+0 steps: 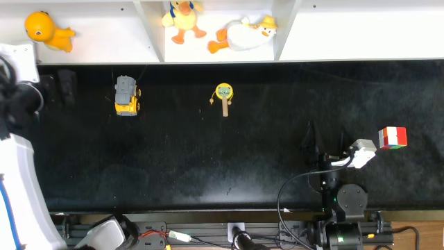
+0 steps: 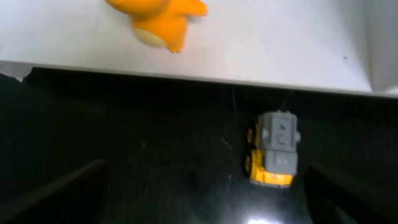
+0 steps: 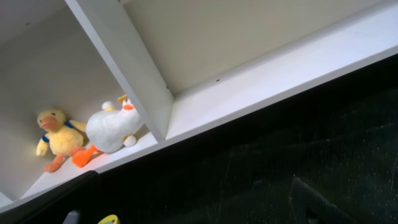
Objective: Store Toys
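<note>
— Over at ten o'clock on the mat (image 1: 208, 167), toy truck (image 1: 126, 95) sits loose, left gripper (image 1: 57, 87) spread wide, holding nothing!
— And right gripper (image 1: 326, 142) gapes empty too, cube (image 1: 392, 137) at its three o'clock.

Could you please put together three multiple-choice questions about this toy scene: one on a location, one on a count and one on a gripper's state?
1. Where is the toy truck?
A) on the black table
B) in a person's hand
C) hanging from a hook

2. How many plush toys lie in the shelf's middle compartment?
A) one
B) two
C) four

3. How is the left gripper?
A) shut on the truck
B) shut on a plush toy
C) open, empty

Answers:
1 A, it stands on the table in front of the shelf.
2 B, a yellow duck and a white goose.
3 C, its fingers stand wide apart with nothing between them.
</note>
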